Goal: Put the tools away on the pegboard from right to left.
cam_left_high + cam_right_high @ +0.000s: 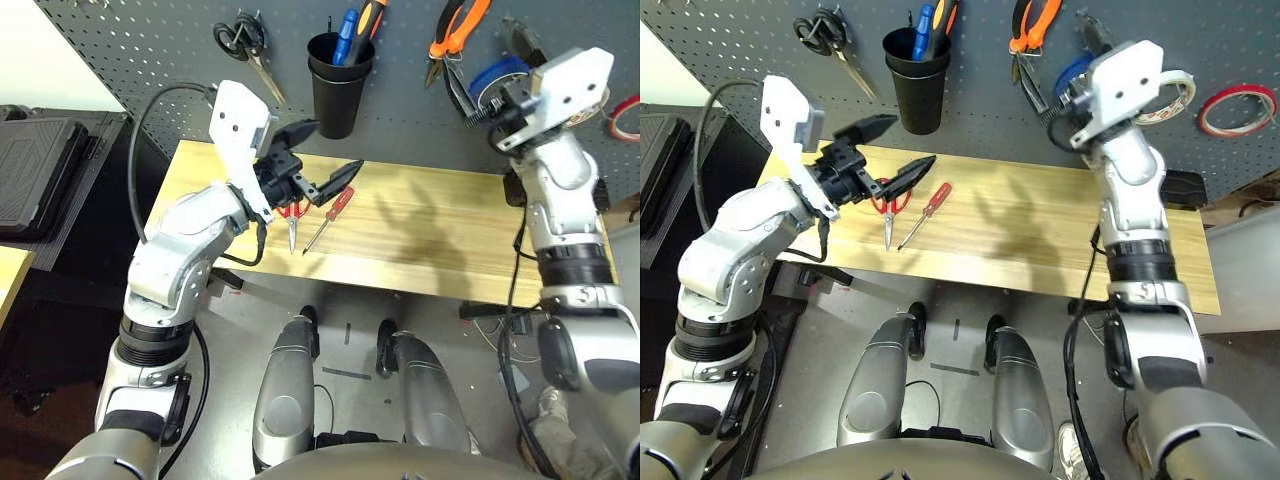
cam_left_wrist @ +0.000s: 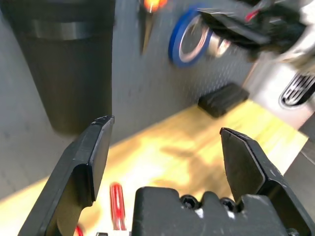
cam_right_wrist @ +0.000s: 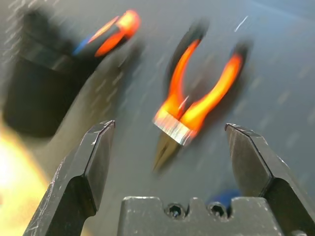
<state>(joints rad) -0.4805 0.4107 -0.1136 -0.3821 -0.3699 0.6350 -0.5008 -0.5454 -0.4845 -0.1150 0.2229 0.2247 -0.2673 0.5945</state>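
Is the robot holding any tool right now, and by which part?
Nothing is held. The left end effector and the right end effector are both open and empty.

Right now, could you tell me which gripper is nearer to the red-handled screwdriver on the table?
Left. The left gripper hangs open well above the table, while the right gripper is open up at the pegboard, near the hung pliers.

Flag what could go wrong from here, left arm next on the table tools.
Red-handled screwdriver and red-handled scissors lie close together under the open left gripper; a grab might catch both or nudge one away. The black cup already holds tools, so inserting the screwdriver may jam.
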